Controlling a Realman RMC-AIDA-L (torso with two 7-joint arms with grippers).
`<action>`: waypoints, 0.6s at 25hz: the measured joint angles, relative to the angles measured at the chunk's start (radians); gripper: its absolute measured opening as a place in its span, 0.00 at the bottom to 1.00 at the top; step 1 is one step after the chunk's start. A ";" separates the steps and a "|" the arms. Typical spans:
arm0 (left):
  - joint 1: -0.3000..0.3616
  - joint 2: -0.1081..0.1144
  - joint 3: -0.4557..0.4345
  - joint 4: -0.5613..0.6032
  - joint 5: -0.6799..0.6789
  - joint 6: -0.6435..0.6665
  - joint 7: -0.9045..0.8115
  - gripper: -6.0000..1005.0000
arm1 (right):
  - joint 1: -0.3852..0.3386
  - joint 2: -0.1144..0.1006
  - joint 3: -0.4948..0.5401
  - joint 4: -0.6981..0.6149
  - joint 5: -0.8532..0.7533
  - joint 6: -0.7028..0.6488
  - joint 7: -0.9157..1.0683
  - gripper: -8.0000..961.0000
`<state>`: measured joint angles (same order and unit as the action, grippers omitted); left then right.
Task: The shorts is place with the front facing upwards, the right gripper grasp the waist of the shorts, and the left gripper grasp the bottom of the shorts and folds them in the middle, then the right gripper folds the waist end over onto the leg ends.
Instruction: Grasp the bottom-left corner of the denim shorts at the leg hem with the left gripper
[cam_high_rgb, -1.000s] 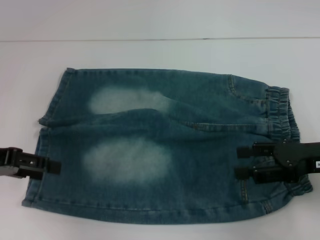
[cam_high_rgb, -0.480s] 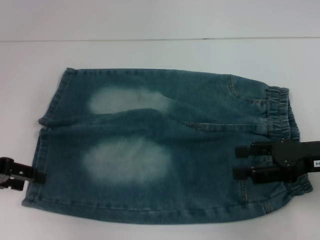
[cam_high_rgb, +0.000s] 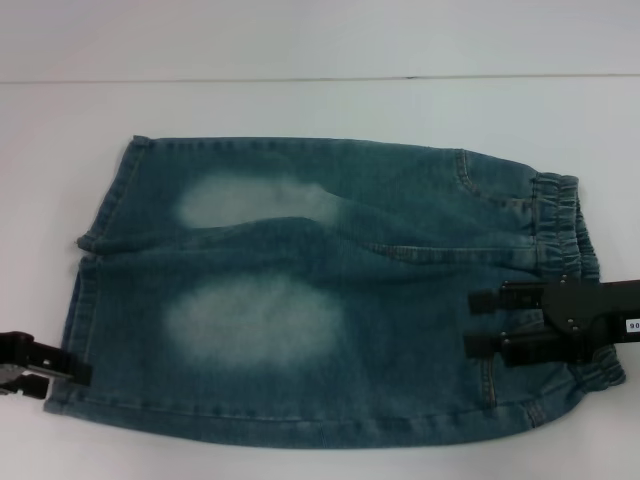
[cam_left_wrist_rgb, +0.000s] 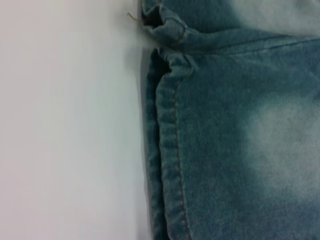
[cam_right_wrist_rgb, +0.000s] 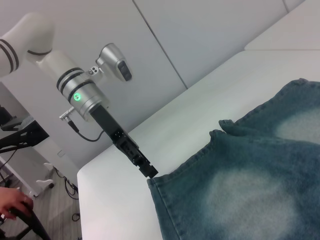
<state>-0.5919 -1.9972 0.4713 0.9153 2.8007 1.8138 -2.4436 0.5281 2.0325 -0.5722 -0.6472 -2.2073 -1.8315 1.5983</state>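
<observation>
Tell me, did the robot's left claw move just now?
Yes. In the head view the left gripper has slid down along the leg ends, from beside the lower leg's middle toward the shorts' near corner. The shorts stayed put.

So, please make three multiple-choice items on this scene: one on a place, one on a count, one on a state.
1. Where is the left gripper?
A. at the leg ends
B. over the waist
C. off the table

2. How many pale faded patches show on the shorts?
A. one
B. two
C. four

3. How are the right gripper fingers?
A. open
B. shut
C. hidden

Answers: 1 A, its tip meets the hem corner. 2 B, one on each leg. 3 A, a clear gap parts them.
</observation>
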 joint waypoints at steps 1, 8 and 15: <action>-0.002 0.000 0.001 -0.007 0.000 -0.003 0.000 0.65 | 0.000 0.000 0.000 0.000 0.000 0.000 0.000 0.85; -0.003 -0.004 0.027 -0.023 0.002 -0.027 0.003 0.63 | 0.000 0.000 0.000 0.000 0.000 -0.006 0.000 0.85; -0.002 -0.006 0.030 -0.024 0.003 -0.029 0.006 0.62 | 0.000 0.002 0.000 0.000 0.000 -0.007 0.000 0.85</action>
<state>-0.5941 -2.0034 0.5008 0.8908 2.8037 1.7843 -2.4378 0.5277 2.0340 -0.5722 -0.6473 -2.2073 -1.8388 1.5981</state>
